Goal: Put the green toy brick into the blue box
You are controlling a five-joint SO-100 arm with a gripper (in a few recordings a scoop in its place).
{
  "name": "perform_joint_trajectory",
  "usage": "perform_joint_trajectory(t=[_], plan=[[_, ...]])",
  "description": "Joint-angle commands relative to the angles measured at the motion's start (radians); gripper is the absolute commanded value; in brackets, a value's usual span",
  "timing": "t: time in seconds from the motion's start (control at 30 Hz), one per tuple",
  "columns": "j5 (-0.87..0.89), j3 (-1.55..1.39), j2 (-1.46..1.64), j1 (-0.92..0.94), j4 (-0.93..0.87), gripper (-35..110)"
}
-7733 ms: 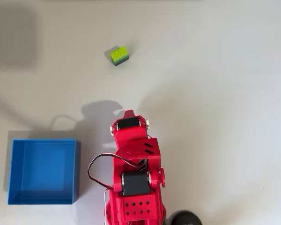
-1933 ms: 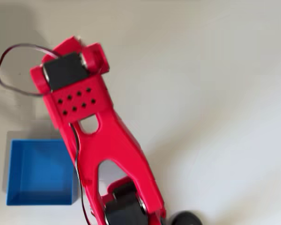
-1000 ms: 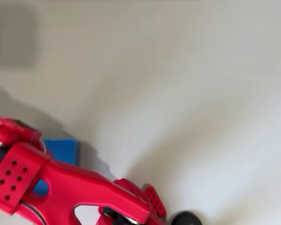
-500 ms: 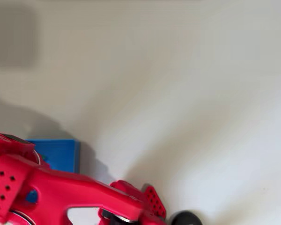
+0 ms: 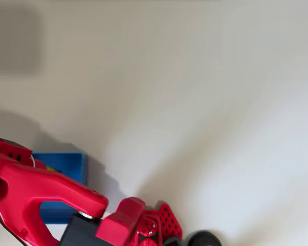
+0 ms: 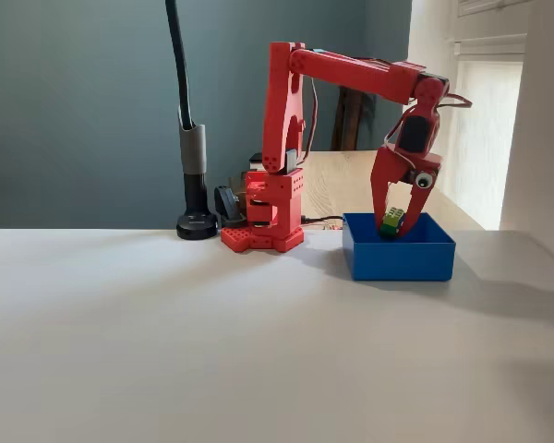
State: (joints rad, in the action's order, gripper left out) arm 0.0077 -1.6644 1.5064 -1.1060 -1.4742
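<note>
Gripper (image 6: 394, 224) pinches the green toy brick (image 6: 391, 221) between its fingers, low inside the blue box (image 6: 399, 259), approx. at rim level. Carrying looks done; left: let go of brick & lift arm away.

Smooth matt white table (image 6: 212, 351), glossy red plastic arm (image 6: 282, 111), blue plastic box (image 6: 399, 258)

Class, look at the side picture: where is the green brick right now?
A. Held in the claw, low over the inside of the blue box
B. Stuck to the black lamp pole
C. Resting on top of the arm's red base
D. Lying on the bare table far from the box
A: in the fixed view the brick sits between the fingers of the claw, which reaches down inside the walls of the box.
</note>
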Motion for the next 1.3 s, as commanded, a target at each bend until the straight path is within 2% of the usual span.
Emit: perform_joint_trajectory(t=[0.0,0.2,0.4,0.57,0.8,0.97,1.13,1.27], plan=[[-0.049,0.057,0.012,-0.012,-0.009,0],[-0.123,0.066,0.012,-0.012,-0.012,19],[-0.143,0.049,0.025,-0.009,-0.043,25],[-0.149,0.052,0.031,-0.008,-0.054,23],[-0.066,0.167,0.038,-0.002,-0.118,8],[-0.041,0.216,0.16,0.002,-0.126,1],[-0.029,0.212,0.314,0.008,-0.124,0],[-0.014,0.216,0.383,0.115,-0.121,0]])
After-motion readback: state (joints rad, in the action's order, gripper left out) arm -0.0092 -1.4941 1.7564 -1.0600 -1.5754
